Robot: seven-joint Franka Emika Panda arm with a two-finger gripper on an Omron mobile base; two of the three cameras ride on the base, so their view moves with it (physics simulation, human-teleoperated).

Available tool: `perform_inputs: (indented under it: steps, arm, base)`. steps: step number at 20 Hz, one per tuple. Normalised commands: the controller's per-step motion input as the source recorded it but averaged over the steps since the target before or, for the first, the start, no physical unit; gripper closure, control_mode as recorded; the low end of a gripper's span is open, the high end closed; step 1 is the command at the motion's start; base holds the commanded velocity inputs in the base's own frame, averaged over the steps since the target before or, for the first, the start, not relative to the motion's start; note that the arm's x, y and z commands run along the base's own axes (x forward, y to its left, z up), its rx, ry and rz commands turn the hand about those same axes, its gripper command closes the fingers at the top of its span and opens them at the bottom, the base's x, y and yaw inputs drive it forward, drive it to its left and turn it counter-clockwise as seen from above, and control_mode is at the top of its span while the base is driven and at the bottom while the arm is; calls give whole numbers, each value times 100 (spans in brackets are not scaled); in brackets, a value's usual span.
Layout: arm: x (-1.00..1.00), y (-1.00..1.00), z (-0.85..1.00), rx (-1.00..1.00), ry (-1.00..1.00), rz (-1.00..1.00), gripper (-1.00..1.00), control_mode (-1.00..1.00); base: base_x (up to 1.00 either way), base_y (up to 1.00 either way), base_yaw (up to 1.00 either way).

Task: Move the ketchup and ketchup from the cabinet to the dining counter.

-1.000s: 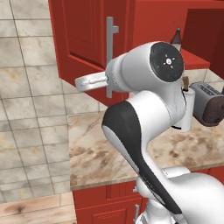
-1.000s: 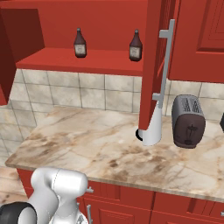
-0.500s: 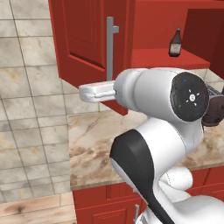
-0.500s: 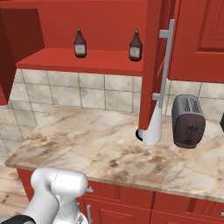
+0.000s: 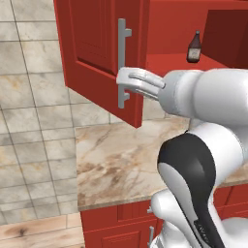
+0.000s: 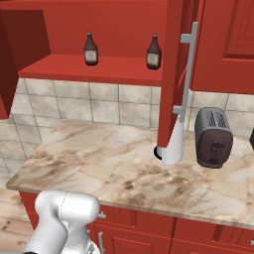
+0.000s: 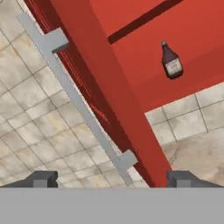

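Observation:
Two ketchup bottles stand upright and apart on the red shelf of the open cabinet. One ketchup bottle is in the left base and hand views. My gripper is open and holds nothing. It hovers at the lower end of the silver bar handle of the cabinet's open left door. The ketchup stands well beyond it. The dining counter is out of view.
Below the cabinet lies a marbled worktop backed by tiles. On it stand a white paper-towel roll and a dark toaster. The open right door, with its own bar handle, juts out over the worktop.
The jaws have opened wider. The hand has moved right and upward along the left door's handle, and the elbow has swung right. Doors and bottles have not moved.

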Motion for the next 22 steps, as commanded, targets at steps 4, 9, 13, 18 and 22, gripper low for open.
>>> perform_inputs:
  steps: [4, 9, 13, 18, 22]
  arm:
    - [-1, -40, 19, 48, 12, 0, -100, -100]
    - [-3, -38, 3, 37, 6, 2, -100, -100]
    - [0, -28, 0, 21, 0, 0, -100, -100]
    - [32, -24, 0, 19, 19, -2, -100, -100]
    - [39, -15, 0, 13, 26, -2, -100, -100]
  base:
    - [0, 0, 0]
    - [0, 0, 0]
    - [0, 0, 0]
    - [0, 0, 0]
    - [0, 0, 0]
